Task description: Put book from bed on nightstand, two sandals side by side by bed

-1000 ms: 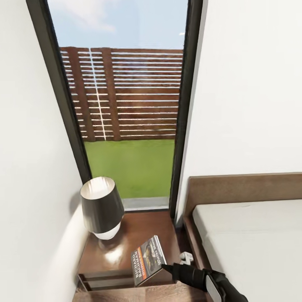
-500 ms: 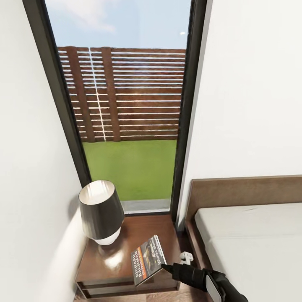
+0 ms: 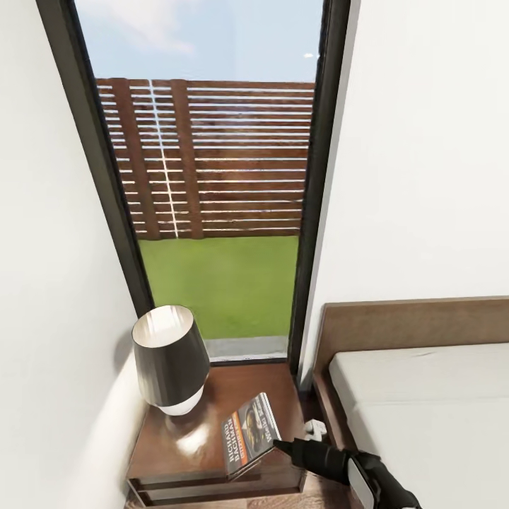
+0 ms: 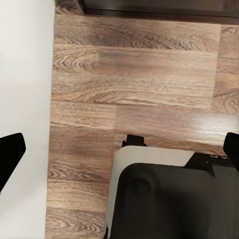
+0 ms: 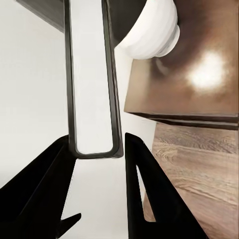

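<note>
Right tool: the right tool (image 3: 279, 446) is clenched on the book's lower edge; in the right wrist view the book (image 5: 92, 79) stands edge-on between its two fingers (image 5: 144, 194).
Book: the book (image 3: 249, 433) hangs tilted over the front right part of the nightstand (image 3: 177, 452), cover up. Whether its far corner touches the glossy top I cannot tell.
Long axis: runs from front left to back right, not toward the table lamp (image 3: 168, 358), which stands well clear at the back left.
Bed: the bed (image 3: 424, 417) lies just right of the nightstand.
Nearer arm: the right, judged ready to lower and let go.
Left tool: the left tool (image 4: 119, 154) faces plank floor (image 4: 134, 89), fingers spread, empty.
</note>
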Robot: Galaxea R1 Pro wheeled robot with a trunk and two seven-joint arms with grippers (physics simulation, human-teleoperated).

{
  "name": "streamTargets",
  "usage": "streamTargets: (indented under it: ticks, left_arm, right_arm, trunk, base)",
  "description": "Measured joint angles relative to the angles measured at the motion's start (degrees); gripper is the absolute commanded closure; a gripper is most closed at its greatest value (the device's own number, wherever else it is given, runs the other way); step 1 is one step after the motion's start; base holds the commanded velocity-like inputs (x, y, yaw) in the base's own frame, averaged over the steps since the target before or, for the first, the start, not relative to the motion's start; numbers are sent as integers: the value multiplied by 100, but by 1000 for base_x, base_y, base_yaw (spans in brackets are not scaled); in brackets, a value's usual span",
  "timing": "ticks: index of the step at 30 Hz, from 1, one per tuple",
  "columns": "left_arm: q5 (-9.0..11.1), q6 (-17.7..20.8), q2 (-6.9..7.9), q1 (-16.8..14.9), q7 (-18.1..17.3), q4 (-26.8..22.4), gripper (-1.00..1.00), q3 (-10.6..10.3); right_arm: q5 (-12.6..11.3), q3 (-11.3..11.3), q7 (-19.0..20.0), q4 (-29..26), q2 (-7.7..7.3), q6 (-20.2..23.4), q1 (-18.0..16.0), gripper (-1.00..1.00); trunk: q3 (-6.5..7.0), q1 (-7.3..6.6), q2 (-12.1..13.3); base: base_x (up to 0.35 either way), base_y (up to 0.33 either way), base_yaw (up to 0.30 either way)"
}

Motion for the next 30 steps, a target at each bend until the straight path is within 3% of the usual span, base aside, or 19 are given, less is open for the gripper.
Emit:
streamTargets:
  ticks: [30]
  left_arm:
    - [0, 2, 0, 0, 1, 0, -100, -4]
  right_arm:
    - [7, 0, 30, -9, 0, -3, -75, 100]
  trunk:
    - [0, 0, 0]
  base:
    - [0, 0, 0]
